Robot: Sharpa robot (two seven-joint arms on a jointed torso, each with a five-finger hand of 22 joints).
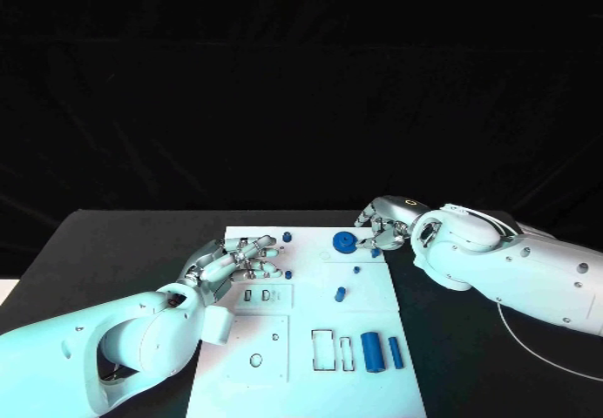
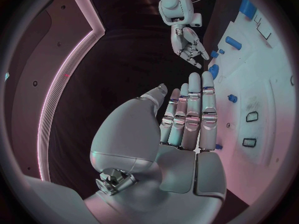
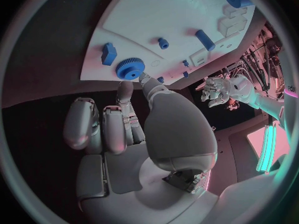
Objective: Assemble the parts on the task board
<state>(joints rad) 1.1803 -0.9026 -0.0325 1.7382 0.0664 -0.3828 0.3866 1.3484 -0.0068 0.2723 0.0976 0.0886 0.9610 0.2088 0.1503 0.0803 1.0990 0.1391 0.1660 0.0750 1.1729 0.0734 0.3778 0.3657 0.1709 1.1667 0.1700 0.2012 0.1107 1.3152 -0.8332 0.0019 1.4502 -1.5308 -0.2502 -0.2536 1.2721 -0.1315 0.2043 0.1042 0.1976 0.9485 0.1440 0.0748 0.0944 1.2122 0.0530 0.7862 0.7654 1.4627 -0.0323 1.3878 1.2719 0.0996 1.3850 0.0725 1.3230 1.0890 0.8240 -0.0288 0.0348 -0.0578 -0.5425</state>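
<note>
Just beside the right hand [image 1: 381, 228] lies the blue gear [image 1: 344, 243]

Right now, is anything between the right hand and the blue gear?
Nothing visible. The right hand is right beside the gear at the board's far edge, its fingertips reaching toward it, with no other part between them.

Left robot hand [image 1: 239, 261] and right robot hand [image 1: 383, 228] hover, fingers apart.

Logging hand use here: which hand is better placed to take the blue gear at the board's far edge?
Probably the right. The right hand sits beside the blue gear, fingertips almost at it in the right wrist view. The left hand hovers open over the task board's left side, farther away.
</note>
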